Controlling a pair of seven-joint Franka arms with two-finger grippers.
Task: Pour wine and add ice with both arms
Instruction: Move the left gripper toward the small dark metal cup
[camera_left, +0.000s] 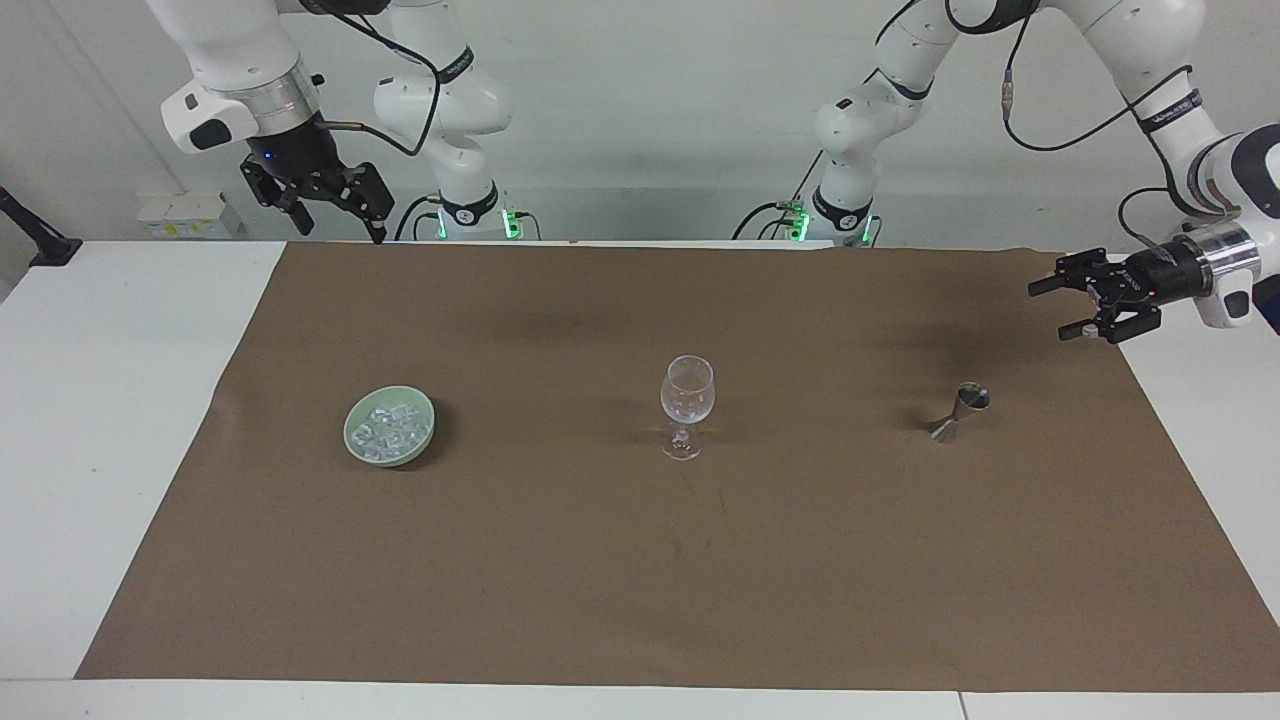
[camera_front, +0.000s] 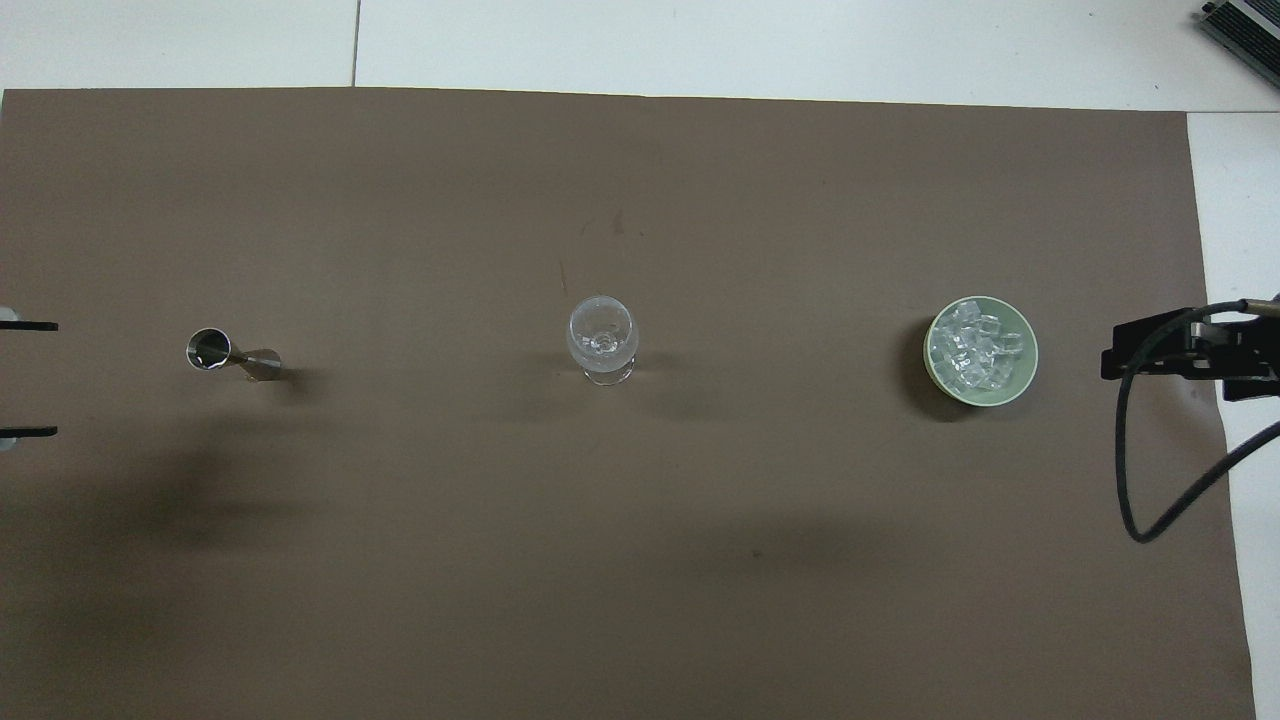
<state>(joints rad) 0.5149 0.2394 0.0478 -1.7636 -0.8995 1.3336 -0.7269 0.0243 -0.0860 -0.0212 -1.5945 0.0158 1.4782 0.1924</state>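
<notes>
- Right gripper (camera_left: 330, 215) hangs high over the middle of the brown mat's (camera_left: 640, 560) short edge at the right arm's end, fingers spread, nothing in them
- Ice (camera_left: 392, 428) sits heaped in a pale green bowl (camera_left: 355, 440) on the mat, toward the right arm's end
- Wine glass (camera_left: 687, 402) stands upright mid-mat
- Steel jigger (camera_left: 960, 412) stands toward the left arm's end
- Left gripper (camera_left: 1062, 308), turned sideways, hovers over the mat's edge near the jigger, fingers apart and empty
</notes>
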